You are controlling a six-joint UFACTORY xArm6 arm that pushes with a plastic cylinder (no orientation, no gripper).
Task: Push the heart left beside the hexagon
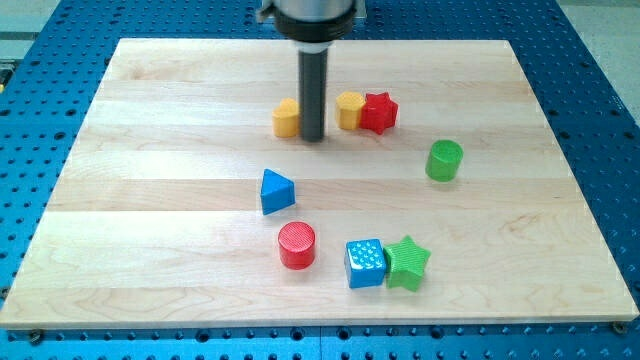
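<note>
Two yellow blocks sit near the view's top centre. One yellow block (286,118) lies just left of the rod and is partly hidden by it. The other yellow block (349,110) lies right of the rod and touches a red star (380,112). The left one is the heart and the right one the hexagon. My tip (313,137) rests on the board between them, touching or almost touching the left yellow block's right side, with a small gap to the right one.
A green cylinder (445,160) stands at the right. A blue triangle (276,191) and a red cylinder (296,245) lie below the tip. A blue cube (365,263) touches a green star (407,262) at the bottom. Blue perforated table (40,150) surrounds the wooden board.
</note>
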